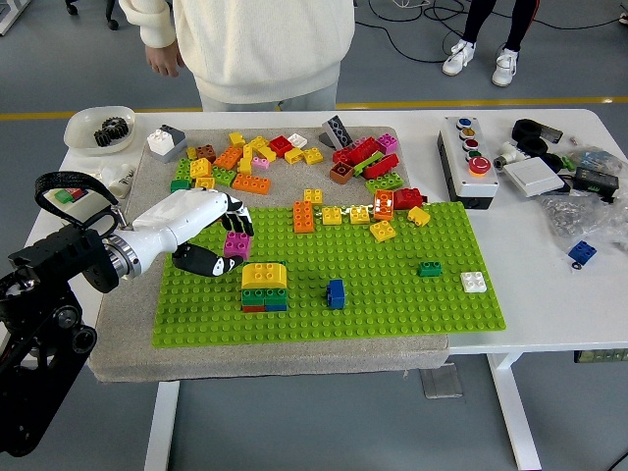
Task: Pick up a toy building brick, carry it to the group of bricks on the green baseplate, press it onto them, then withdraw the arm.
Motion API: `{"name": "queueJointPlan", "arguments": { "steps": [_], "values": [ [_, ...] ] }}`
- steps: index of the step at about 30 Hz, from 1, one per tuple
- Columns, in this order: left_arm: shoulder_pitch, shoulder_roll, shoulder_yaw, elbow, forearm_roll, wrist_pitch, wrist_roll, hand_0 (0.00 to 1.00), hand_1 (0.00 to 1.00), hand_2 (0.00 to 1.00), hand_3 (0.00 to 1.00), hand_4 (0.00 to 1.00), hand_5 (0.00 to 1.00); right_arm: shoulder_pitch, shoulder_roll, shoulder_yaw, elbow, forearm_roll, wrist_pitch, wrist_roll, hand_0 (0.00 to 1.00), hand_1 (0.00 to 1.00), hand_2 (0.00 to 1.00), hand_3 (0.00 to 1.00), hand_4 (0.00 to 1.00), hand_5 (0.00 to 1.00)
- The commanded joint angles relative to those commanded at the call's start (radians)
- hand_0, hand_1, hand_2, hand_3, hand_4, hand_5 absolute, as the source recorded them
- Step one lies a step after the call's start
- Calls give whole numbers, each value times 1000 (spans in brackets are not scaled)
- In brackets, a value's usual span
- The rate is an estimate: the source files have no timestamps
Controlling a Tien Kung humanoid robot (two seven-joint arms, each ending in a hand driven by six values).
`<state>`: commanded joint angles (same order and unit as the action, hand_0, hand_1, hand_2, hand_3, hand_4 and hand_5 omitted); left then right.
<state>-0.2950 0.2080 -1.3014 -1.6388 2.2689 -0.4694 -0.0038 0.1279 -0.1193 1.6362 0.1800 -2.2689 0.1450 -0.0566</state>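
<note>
Your left hand [211, 240] grips pink brick [235, 243] between fingertips and thumb, just left of yellow-topped stack [264, 287] on green baseplate [392, 294]; brick likely light, rigid, slick; pinch side walls, studs up.

Button box [470, 162] on the white table [530, 285], bowl [98, 128] of dark, perhaps gear-like parts; person [260, 49] beyond

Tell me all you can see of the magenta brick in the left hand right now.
The magenta brick is a small, glossy plastic block with studs on top, roughly upright. The left hand grips it between white-and-black fingers above and a dark thumb below, so part of it is hidden. It is held over the green baseplate, just left of and behind the yellow-topped brick stack. Whether it touches the stack cannot be told.
</note>
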Motion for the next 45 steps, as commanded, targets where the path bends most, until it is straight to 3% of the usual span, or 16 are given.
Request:
{"name": "queueJointPlan", "arguments": {
  "steps": [12, 26, 45],
  "values": [
    [18, -14, 21, -23, 0, 5, 24, 845, 570, 511, 550, 742, 2, -3, 0, -3, 0, 0, 2, 0, 750, 652, 725, 639, 899, 467],
    [8, -31, 56, 12, 0, 46, 23, 844, 568, 508, 546, 736, 2, 0, 1, -6, 0, 0, 2, 1, 751, 650, 726, 638, 899, 468],
    [5, -42, 79, 40, 0, 60, 19, 843, 564, 510, 544, 738, 2, 2, 0, -4, 0, 0, 0, 2, 750, 651, 725, 640, 900, 468]
  ]
}}
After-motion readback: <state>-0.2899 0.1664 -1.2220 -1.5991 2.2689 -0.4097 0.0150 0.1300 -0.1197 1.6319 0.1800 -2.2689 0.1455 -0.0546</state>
